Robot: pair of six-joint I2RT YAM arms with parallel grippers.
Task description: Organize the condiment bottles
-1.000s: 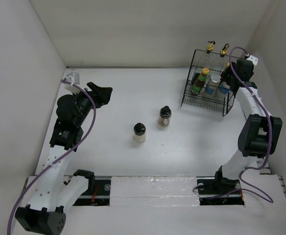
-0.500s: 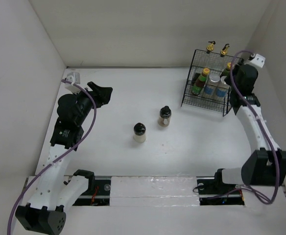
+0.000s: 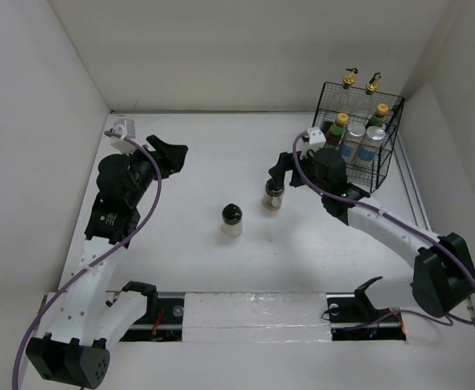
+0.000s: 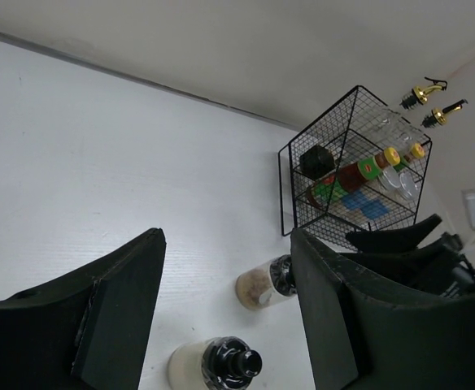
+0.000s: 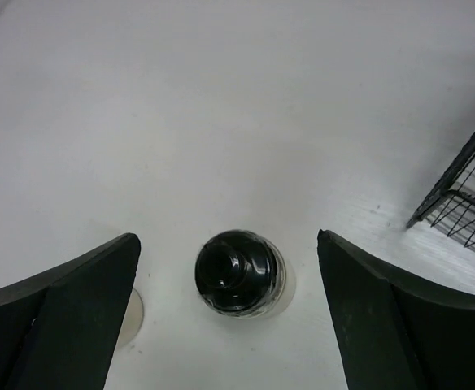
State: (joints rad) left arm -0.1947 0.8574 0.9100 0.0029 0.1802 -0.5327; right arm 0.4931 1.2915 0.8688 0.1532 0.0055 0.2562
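Top external view: two black-capped jars stood loose on the white table [image 3: 205,162]; the other bottles stood in the black wire basket [image 3: 390,138] at the far right corner.
Brown-filled jar [image 3: 273,193]: upright near the middle of the table, well apart from the basket's front.
Cream-filled jar [image 3: 232,219]: upright, nearer the arm bases and to the left of the brown-filled jar, apart from it.
Basket contents: gold-spouted bottles [image 3: 349,78] at the back, with yellow-capped bottles [image 3: 341,119] and white-capped shakers [image 3: 355,130] in front of them.
Right gripper [image 5: 225,244]: fingers spread wide and holding nothing. It hung over the brown-filled jar, whose black cap showed between the two fingers in the wrist view, with neither finger touching it.
Left gripper [image 4: 225,244]: fingers spread apart and empty, raised over the far left part of the table, well apart from both jars and pointed towards them and the basket.
Height of right fingers against the jar: above its top.
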